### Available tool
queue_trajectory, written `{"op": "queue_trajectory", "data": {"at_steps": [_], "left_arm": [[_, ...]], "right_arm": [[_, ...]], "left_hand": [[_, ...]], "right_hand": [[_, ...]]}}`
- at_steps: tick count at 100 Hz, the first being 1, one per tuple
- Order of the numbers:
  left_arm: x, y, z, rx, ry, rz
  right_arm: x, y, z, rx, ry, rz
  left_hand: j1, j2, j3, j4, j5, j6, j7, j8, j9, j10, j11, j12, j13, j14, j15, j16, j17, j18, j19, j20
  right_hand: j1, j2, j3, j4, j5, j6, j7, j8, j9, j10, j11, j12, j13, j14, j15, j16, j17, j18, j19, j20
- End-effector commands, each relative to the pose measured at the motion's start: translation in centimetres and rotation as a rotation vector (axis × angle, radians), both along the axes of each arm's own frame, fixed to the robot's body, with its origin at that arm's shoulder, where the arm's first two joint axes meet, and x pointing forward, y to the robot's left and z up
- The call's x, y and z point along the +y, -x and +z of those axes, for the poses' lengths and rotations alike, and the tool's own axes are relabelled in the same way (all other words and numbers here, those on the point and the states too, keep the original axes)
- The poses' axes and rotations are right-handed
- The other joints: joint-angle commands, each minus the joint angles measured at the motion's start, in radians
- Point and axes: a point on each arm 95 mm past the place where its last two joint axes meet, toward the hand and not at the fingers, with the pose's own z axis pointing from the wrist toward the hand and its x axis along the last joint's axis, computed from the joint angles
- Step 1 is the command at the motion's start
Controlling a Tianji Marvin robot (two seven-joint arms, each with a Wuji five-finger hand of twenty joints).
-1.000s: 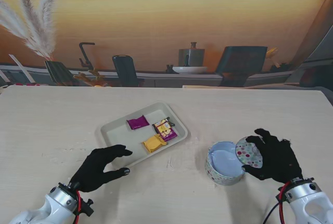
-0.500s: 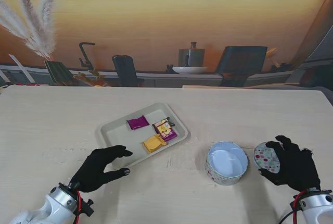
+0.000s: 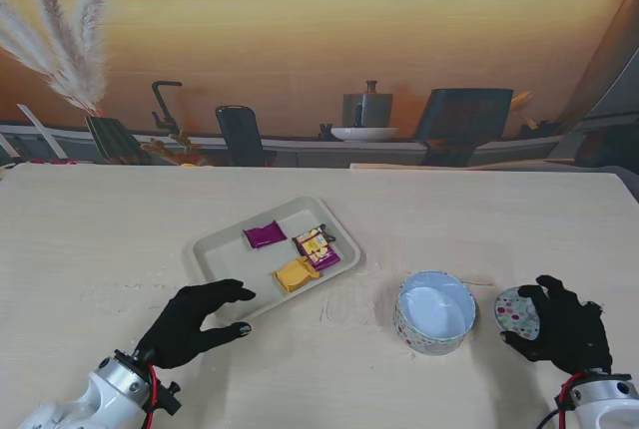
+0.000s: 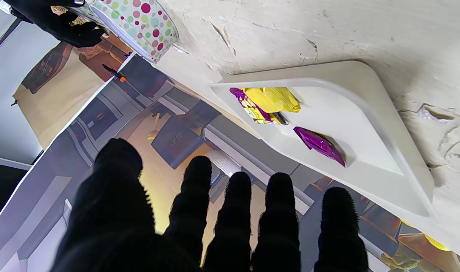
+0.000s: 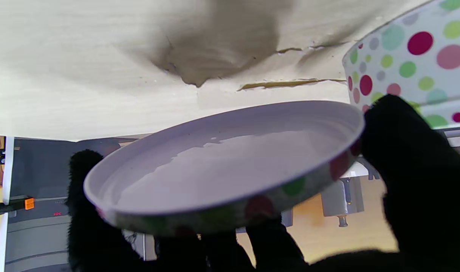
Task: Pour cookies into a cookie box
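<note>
Gripping the round polka-dot lid [image 3: 517,312], the gloved right hand [image 3: 559,325] hovers beside the box [image 3: 434,311].

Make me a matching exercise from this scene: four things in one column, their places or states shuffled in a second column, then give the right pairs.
Things:
1. polka-dot lid
2. cookie box
3. purple packet
4. left hand

Places or states:
A. lying on the tray, at its far part
B. open, fingers spread, at the tray's near edge
C. held in the right hand, to the right of the box
D. standing uncovered on the table, nothing inside

Pairs: 1-C, 2-D, 3-A, 4-B
</note>
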Motion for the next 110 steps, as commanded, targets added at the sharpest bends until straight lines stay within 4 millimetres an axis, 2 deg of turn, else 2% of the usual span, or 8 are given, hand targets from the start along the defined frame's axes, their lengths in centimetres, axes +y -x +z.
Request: {"op": "queue_trajectory", "data": {"at_steps": [1,40,81,86,90,92,110], "left_arm": [[-0.3,0.2,-0.1,0.015,-0.002,-0.009],[-0.2,0.2,-0.1,0.015,-0.004,-0.009],[-0.1,0.2,0.0,0.009,-0.003,-0.006],[-0.1,0.3,0.0,0.01,-0.003,-0.006],[-0.1,0.3,0.0,0.009,-0.004,-0.006],[-0.1,0.3,0.0,0.009,-0.004,-0.006],[0.0,0.3,0.0,0.009,-0.003,-0.006]], "right_arm": [[0.1,-0.1,-0.6,0.018,-0.01,-0.01],[0.6,-1.3,-2.8,0.027,-0.016,-0.024],[0.9,-1.8,-4.2,0.056,0.031,-0.018],[0.9,-1.8,-4.4,0.063,0.031,-0.019],[0.9,-1.8,-4.7,0.07,0.031,-0.022],[0.9,-1.8,-4.8,0.073,0.031,-0.023],[1.0,-1.7,-5.6,0.095,0.025,-0.03]], "left_hand": [[0.001,0.045,-0.018,0.011,0.014,-0.021,0.012,0.011,0.006,-0.003,0.001,0.011,0.008,0.002,0.011,0.018,-0.002,0.003,0.007,0.007],[0.003,0.046,-0.017,0.011,0.016,-0.019,0.013,0.012,0.005,-0.002,0.001,0.012,0.007,0.001,0.011,0.019,-0.001,0.003,0.007,0.006],[0.004,0.046,-0.017,0.011,0.019,-0.018,0.015,0.013,0.005,0.0,0.003,0.012,0.009,0.003,0.014,0.02,0.001,0.002,0.008,0.005],[0.003,0.046,-0.018,0.011,0.02,-0.018,0.015,0.013,0.007,-0.001,0.004,0.012,0.008,0.004,0.014,0.02,0.001,0.002,0.008,0.004],[0.003,0.047,-0.018,0.011,0.021,-0.02,0.015,0.013,0.008,-0.002,0.004,0.013,0.01,0.003,0.015,0.02,0.002,0.003,0.008,0.005],[0.003,0.048,-0.018,0.011,0.022,-0.021,0.016,0.013,0.007,-0.002,0.004,0.013,0.008,0.004,0.014,0.02,0.002,0.002,0.009,0.004],[0.005,0.047,-0.017,0.011,0.024,-0.018,0.016,0.013,0.01,0.0,0.005,0.013,0.011,0.004,0.016,0.02,0.002,0.004,0.009,0.003]], "right_hand": [[0.144,0.028,0.19,0.036,0.028,-0.003,0.032,0.022,0.009,0.005,0.019,0.008,0.025,-0.023,0.019,0.017,0.073,-0.137,0.222,0.053],[0.159,0.021,0.211,0.032,0.041,-0.034,0.197,0.194,0.017,0.002,0.063,0.025,0.028,-0.026,0.05,0.032,0.102,-0.181,0.245,0.01],[0.176,0.035,0.222,0.03,0.069,-0.06,0.3,0.297,0.035,-0.012,0.102,0.04,0.032,-0.027,0.073,0.043,0.12,-0.214,0.264,-0.018],[0.183,0.023,0.214,0.007,0.08,-0.067,0.312,0.294,0.041,-0.016,0.106,0.042,0.03,-0.028,0.072,0.042,0.118,-0.216,0.262,-0.025],[0.191,0.017,0.213,-0.019,0.087,-0.073,0.327,0.27,0.042,-0.016,0.106,0.042,0.027,-0.027,0.07,0.041,0.115,-0.22,0.26,-0.035],[0.194,0.016,0.212,-0.03,0.085,-0.075,0.353,0.233,0.043,-0.017,0.107,0.043,0.026,-0.027,0.069,0.041,0.113,-0.221,0.262,-0.051],[0.207,0.025,0.201,-0.052,0.094,-0.076,0.374,0.205,0.045,-0.021,0.11,0.044,-0.002,-0.028,0.039,0.027,0.069,-0.25,0.206,-0.091]]}}
